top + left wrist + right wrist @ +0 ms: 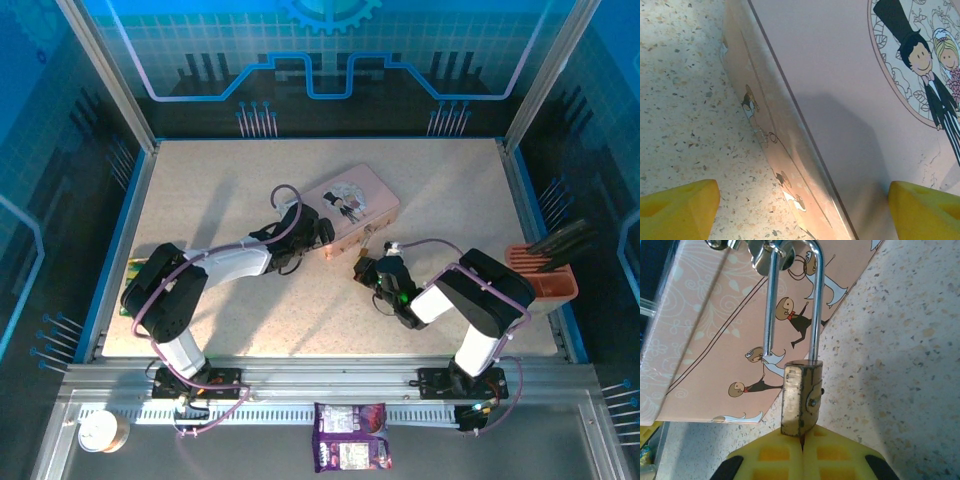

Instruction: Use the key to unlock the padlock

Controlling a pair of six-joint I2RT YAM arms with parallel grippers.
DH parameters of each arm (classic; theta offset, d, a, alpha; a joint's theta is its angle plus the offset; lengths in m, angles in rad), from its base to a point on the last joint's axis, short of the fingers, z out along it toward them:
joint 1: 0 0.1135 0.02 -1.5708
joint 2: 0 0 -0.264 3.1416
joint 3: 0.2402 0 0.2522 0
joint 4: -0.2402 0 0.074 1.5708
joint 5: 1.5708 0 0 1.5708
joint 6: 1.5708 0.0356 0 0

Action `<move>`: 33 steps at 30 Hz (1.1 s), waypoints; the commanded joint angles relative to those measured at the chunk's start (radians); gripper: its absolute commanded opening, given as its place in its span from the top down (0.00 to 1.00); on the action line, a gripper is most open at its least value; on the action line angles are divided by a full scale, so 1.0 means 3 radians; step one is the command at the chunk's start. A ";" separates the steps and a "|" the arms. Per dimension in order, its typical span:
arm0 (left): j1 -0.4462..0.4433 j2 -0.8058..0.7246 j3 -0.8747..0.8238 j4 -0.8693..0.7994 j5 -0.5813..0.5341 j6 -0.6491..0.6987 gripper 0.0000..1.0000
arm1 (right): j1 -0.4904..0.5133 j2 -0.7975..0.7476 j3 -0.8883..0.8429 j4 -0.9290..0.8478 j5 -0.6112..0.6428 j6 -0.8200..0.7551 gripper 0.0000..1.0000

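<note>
Currently the padlock (800, 397) hangs by its silver shackle (792, 305) from the clasp on the side wall of the pink tin (715, 340). The brass body points down at my right end effector (802, 452). That end effector's two yellow pads are pressed together with no gap. A thin dark sliver sits in their seam, its tip touching the underside of the lock body. I take the sliver to be the key (801, 440), pinched and at the keyway. I cannot tell how deep it has gone in.

Left end effector (800, 215): spread wide, holding nothing. One fingertip (675, 210) is over the speckled table (680, 100) and the other is over the lid, so the pair straddles the tin's long edge. From above, the tin lies mid-table, slightly askew, with both arms reaching in to it.

Step in hand, as I judge it: the key has been turned and the padlock is unlocked, one leg of the shackle free of the body.
- Keep the key's axis in line with the lock body. The lock hangs loose and will likely swing off if pushed crooked.
- Advance slowly until the body is backed by the clasp or the tin wall.
- Rotate the wrist purely about the key. A side load could make the key slip in the pads or bend.
- Close the left end effector on the tin first, so it does not slide under torque.
</note>
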 commanded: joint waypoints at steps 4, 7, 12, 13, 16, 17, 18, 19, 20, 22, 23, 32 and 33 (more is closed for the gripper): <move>0.0024 0.0079 -0.0138 -0.0253 -0.0145 -0.0071 0.14 | -0.0161 -0.0046 0.0022 0.0239 -0.0092 -0.0104 1.00; 0.0024 0.0087 -0.0193 -0.0227 -0.0142 -0.0086 0.14 | -0.0189 -0.0093 0.0063 0.0173 -0.0126 -0.0160 1.00; 0.0025 0.0111 -0.0237 -0.0178 -0.0110 -0.0095 0.15 | -0.0202 -0.0118 0.0098 0.0274 -0.0257 -0.0196 1.00; 0.0026 0.0119 -0.0237 -0.0167 -0.0099 -0.0097 0.15 | -0.0190 -0.0132 0.0108 0.0272 -0.0253 -0.0191 1.00; 0.0022 0.0130 -0.0237 -0.0138 -0.0074 -0.0107 0.15 | -0.0136 -0.0165 0.0117 0.0270 -0.0207 -0.0188 1.00; 0.0013 0.0132 -0.0237 -0.0134 -0.0074 -0.0108 0.15 | -0.0122 -0.0162 0.0119 0.0298 -0.0204 -0.0183 1.00; 0.0018 0.0133 -0.0236 -0.0136 -0.0076 -0.0107 0.15 | -0.0117 -0.0151 0.0110 0.0341 -0.0202 -0.0166 1.00; 0.0014 0.0132 -0.0237 -0.0137 -0.0077 -0.0112 0.15 | -0.0116 -0.0135 0.0099 0.0375 -0.0184 -0.0137 1.00; 0.0016 0.0123 -0.0238 -0.0137 -0.0074 -0.0112 0.15 | -0.0124 -0.0117 0.0082 0.0415 -0.0163 -0.0113 1.00; 0.0015 0.0123 -0.0242 -0.0136 -0.0081 -0.0112 0.15 | -0.0148 -0.0092 0.0058 0.0444 -0.0124 -0.0118 1.00; 0.0016 0.0123 -0.0245 -0.0141 -0.0074 -0.0115 0.15 | -0.0165 -0.0086 0.0053 0.0432 -0.0110 -0.0117 1.00; 0.0013 0.0113 -0.0278 -0.0123 -0.0089 -0.0130 0.16 | -0.0268 -0.0123 0.0144 0.0277 -0.0127 -0.0069 1.00; 0.0015 0.0117 -0.0278 -0.0120 -0.0093 -0.0132 0.16 | -0.0274 -0.0129 0.0160 0.0217 -0.0106 -0.0048 1.00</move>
